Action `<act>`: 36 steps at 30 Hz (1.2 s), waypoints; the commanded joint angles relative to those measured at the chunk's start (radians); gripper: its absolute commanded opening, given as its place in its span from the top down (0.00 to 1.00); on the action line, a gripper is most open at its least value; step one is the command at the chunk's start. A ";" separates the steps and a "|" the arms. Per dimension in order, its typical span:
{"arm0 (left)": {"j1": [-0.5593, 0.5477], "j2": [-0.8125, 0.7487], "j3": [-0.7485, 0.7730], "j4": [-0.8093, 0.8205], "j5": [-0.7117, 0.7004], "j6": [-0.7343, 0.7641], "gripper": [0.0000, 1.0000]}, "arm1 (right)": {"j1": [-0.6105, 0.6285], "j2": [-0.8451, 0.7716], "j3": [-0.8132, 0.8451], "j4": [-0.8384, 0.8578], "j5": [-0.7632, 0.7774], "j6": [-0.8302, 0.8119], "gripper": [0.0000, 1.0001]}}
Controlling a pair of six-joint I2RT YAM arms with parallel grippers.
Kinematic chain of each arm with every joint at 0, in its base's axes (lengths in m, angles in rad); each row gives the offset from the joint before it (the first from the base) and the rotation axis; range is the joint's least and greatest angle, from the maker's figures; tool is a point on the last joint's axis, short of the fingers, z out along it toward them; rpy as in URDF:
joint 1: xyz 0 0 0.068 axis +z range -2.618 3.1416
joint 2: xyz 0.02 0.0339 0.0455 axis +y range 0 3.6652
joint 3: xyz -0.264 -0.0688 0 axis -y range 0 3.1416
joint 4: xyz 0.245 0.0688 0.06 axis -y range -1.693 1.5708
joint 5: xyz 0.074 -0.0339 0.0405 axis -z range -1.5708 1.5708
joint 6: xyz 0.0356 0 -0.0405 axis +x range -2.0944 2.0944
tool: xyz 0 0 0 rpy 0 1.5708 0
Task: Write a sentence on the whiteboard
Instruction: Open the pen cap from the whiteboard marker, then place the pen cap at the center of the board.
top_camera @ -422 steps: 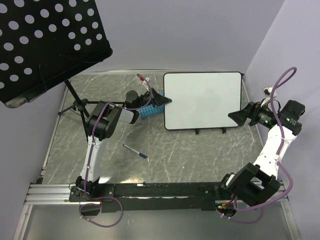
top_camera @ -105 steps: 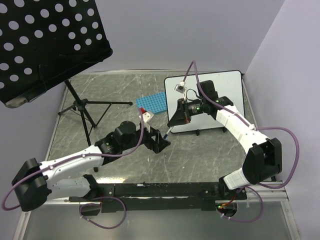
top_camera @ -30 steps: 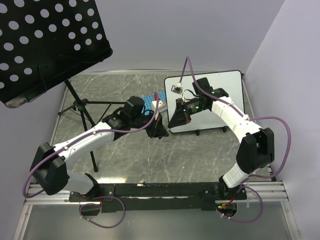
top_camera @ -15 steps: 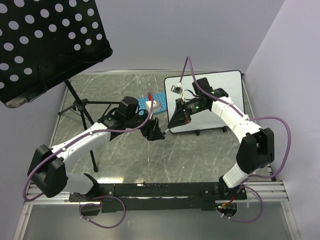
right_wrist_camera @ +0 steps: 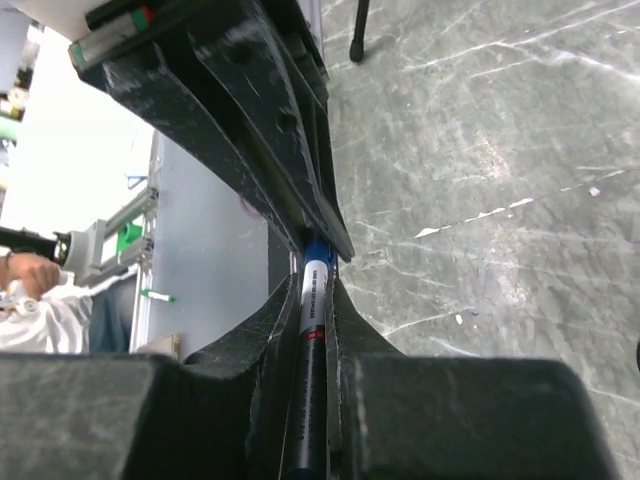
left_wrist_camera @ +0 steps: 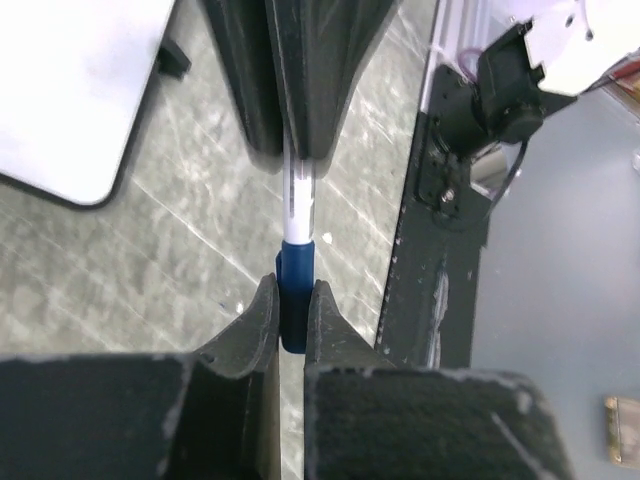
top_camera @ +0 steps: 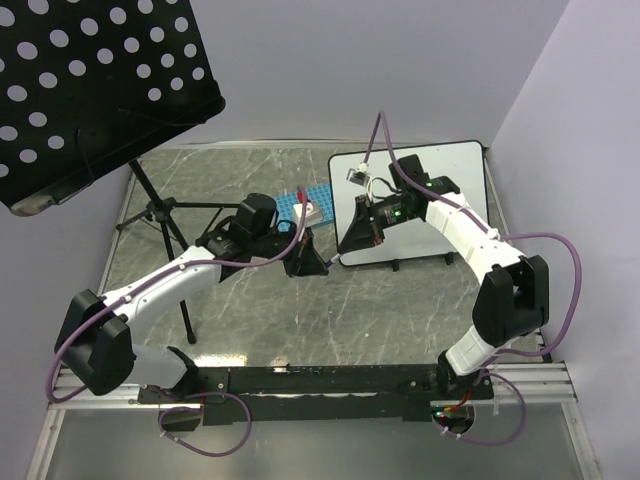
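Observation:
The whiteboard (top_camera: 440, 190) stands at the back right of the table, its corner (left_wrist_camera: 70, 90) also showing in the left wrist view. No sentence is in view on its white face. Just in front of its left edge a marker (top_camera: 333, 260) spans the two grippers. My right gripper (right_wrist_camera: 318, 285) is shut on the white barrel (right_wrist_camera: 312, 330). My left gripper (left_wrist_camera: 293, 285) is shut on the blue cap (left_wrist_camera: 295, 310), facing the right gripper (top_camera: 352, 245) tip to tip. In the top view the left gripper (top_camera: 310, 262) sits high over the marble table.
A blue gridded rack (top_camera: 295, 205) lies behind the left wrist. A black perforated music stand (top_camera: 90, 80) overhangs the back left, with its tripod (top_camera: 160, 215) on the table. The black base rail (top_camera: 330, 380) runs along the near edge.
The left gripper opened, slid a little toward the right gripper and closed on the marker's blue cap. The right arm has moved in and its gripper has closed on the barrel.

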 commanded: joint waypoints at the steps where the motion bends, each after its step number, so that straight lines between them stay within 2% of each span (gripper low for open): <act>1: 0.061 -0.070 -0.088 -0.068 -0.038 0.032 0.99 | -0.136 -0.007 0.127 -0.068 -0.044 -0.050 1.00; 4: 0.157 -0.089 -0.113 -0.069 -0.014 0.034 0.99 | -0.193 0.033 0.221 -0.151 -0.036 -0.106 1.00; 6: 0.179 -0.087 -0.115 -0.069 -0.015 0.029 0.99 | -0.205 0.044 0.240 -0.177 -0.040 -0.129 1.00; 9: 0.204 -0.078 -0.128 -0.037 -0.089 -0.035 0.99 | -0.219 -0.005 0.179 -0.091 -0.012 -0.089 1.00; 10: 0.207 -0.072 -0.136 -0.017 -0.176 -0.095 0.99 | -0.220 -0.030 0.148 -0.050 0.003 -0.039 1.00; 12: 0.207 -0.051 -0.150 -0.005 -0.260 -0.155 0.99 | -0.230 -0.117 0.038 0.093 0.065 0.012 1.00; 13: 0.207 -0.040 -0.154 -0.003 -0.393 -0.240 0.99 | -0.231 -0.148 -0.001 0.143 0.094 0.050 1.00; 17: 0.207 0.008 -0.180 0.027 -0.581 -0.402 0.99 | -0.263 -0.296 -0.232 0.349 0.111 0.111 1.00; 19: 0.204 0.008 -0.228 0.057 -0.641 -0.470 0.99 | -0.297 -0.353 -0.279 0.407 0.080 0.126 1.00; 22: 0.204 0.018 -0.248 0.063 -0.745 -0.515 0.98 | -0.329 -0.392 -0.322 0.441 0.056 0.138 1.00; 25: 0.202 0.041 -0.250 0.061 -0.759 -0.528 0.95 | -0.366 -0.419 -0.378 0.505 0.030 0.173 1.00; 32: 0.187 0.135 -0.219 0.021 -0.853 -0.522 0.89 | -0.397 -0.433 -0.389 0.492 0.022 0.144 1.00; 36: 0.179 0.143 -0.196 -0.003 -0.899 -0.518 0.76 | -0.406 -0.430 -0.389 0.483 0.014 0.137 1.00</act>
